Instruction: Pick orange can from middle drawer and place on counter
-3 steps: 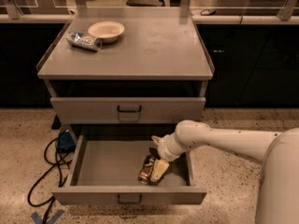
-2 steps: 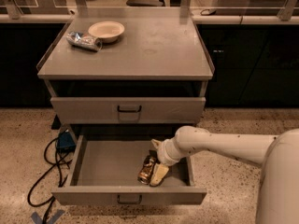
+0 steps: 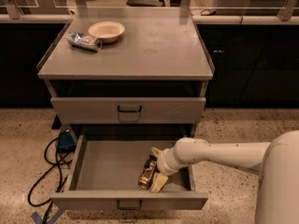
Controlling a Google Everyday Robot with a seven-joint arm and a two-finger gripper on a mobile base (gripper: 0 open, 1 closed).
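Note:
The orange can [image 3: 146, 174] lies tilted on the floor of the open middle drawer [image 3: 107, 169], near its front right. My gripper [image 3: 154, 168] reaches into the drawer from the right on a white arm. Its pale fingers [image 3: 159, 183] stand apart on either side of the can, one behind it and one in front. The can rests on the drawer floor. The counter [image 3: 149, 45] is the grey top of the cabinet, above the drawers.
A pale bowl [image 3: 106, 31] and a silver-blue cylinder [image 3: 84, 40] sit at the counter's back left. A closed drawer [image 3: 128, 109] is above the open one. A blue box [image 3: 66, 140] and black cables [image 3: 44, 181] lie on the floor to the left.
My gripper has moved a little lower and forward in the drawer, so its fingers now straddle the can. The can has stayed in place.

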